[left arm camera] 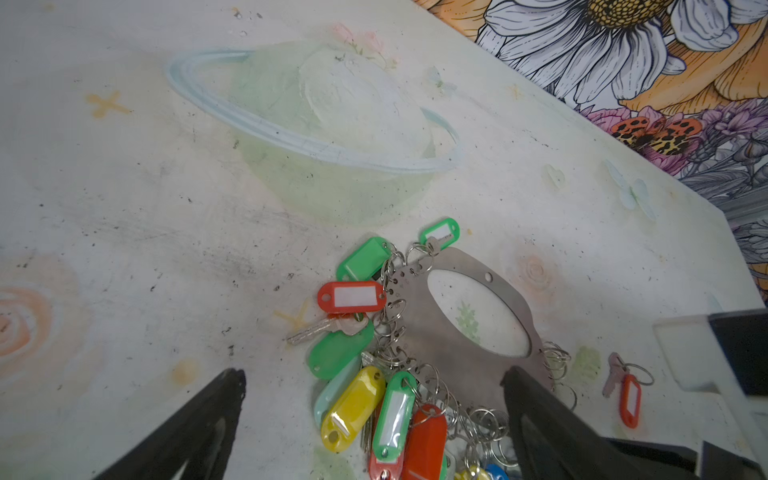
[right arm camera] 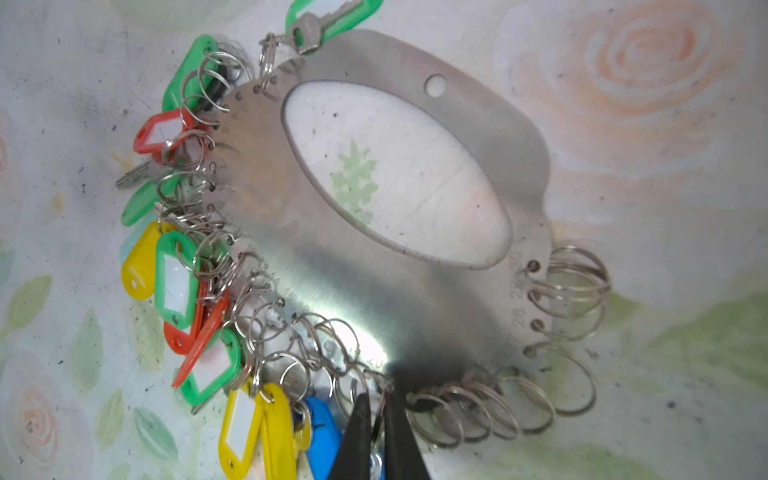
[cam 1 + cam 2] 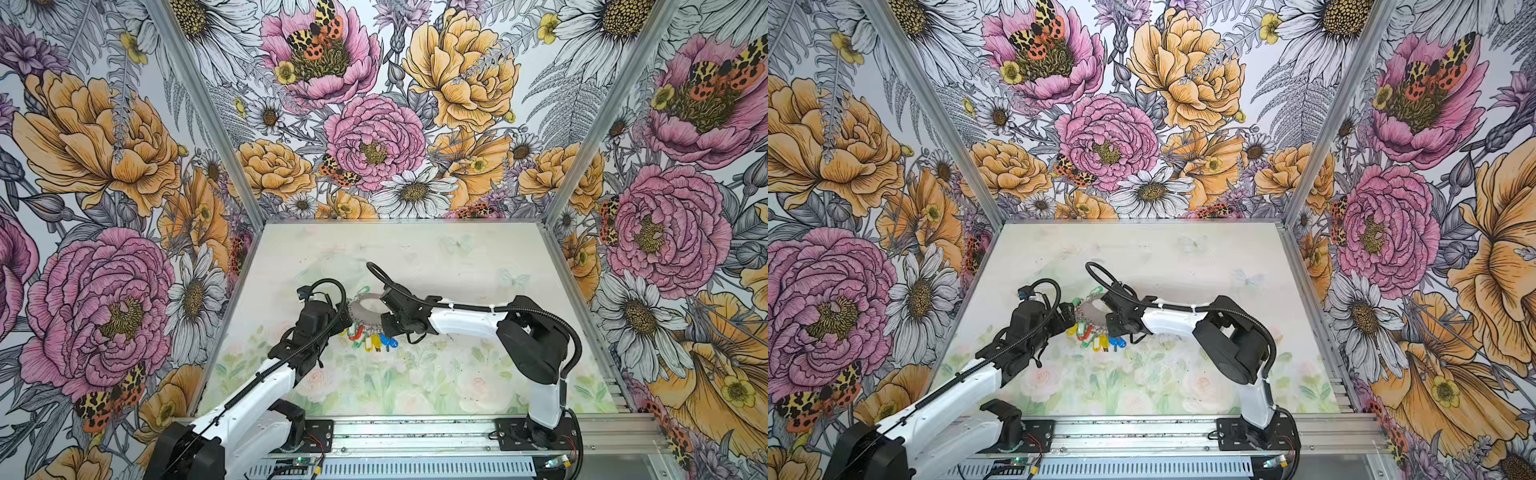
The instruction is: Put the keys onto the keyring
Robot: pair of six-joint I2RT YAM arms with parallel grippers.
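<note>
1. The right gripper is pinched almost closed on one thin split ring at the edge of the keyring. That ring sits between the bunch of tags and the run of empty rings.
2. The left gripper has its jaws spread wide and holds nothing. It hovers over the tag-laden side of the keyring, with one finger above the plate's rim.
3. One key lies loose on the table, just beyond the keyring's empty-ring side and not touching it.
4. Handling, as I judge it:
   - The key and red tag look light and stiff, and the smooth plastic is likely to skid.
   - The key would swing on its own small ring.
   - Best to take the tag by its long edges, leaving that ring free.
   - The keyring plate is thin, rigid metal lying flat, so it is hard to get under. Its split rings are springy and small.
5. In the way:
   - The coloured tags crowd one side of the keyring.
   - The empty rings overlap one another.
   - The right arm's white link sits close beside the loose key and may block a reach.
</note>
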